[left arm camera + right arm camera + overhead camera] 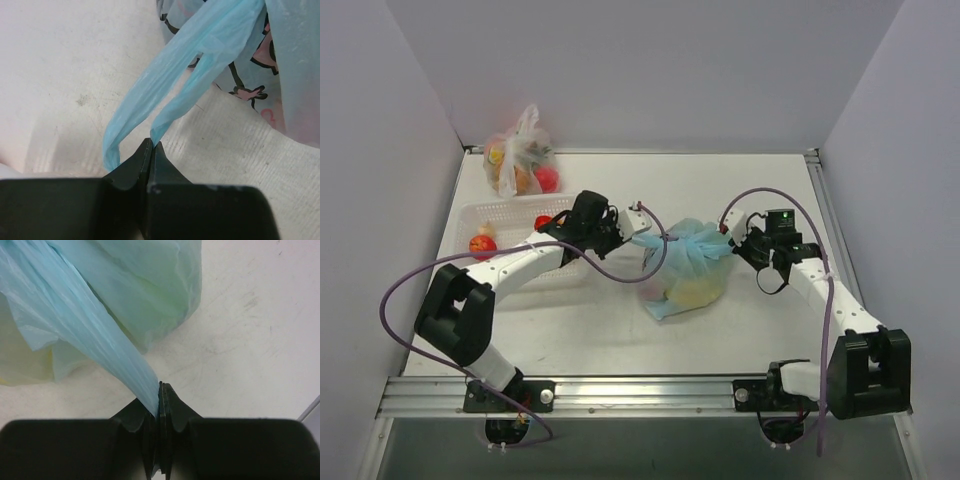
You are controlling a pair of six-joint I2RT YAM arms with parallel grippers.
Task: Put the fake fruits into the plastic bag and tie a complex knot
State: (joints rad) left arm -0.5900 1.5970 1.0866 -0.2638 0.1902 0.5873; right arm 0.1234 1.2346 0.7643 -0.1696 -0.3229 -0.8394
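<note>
The left gripper point(151, 146) and right gripper point(160, 386) each pinch the handles point(165, 95) of the thin translucent light-blue plastic bag point(688, 255). Inside, a yellowish blur point(695, 290) is perhaps fruit.

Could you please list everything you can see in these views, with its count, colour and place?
plastic bag: one, light blue with cartoon prints, mid-table; yellowish fruits show through
bag handles: two, light blue, one drawn out to each side
clear bag: one, colourless, back left corner, orange and red fruits inside
basket: one, white, left side, partly under the left arm
loose fruits: two seen, red, in the basket
table: one, white
cables: two, purple, one along each arm
left fingers: black, shut on a handle
right fingers: black, shut on the other handle
</note>
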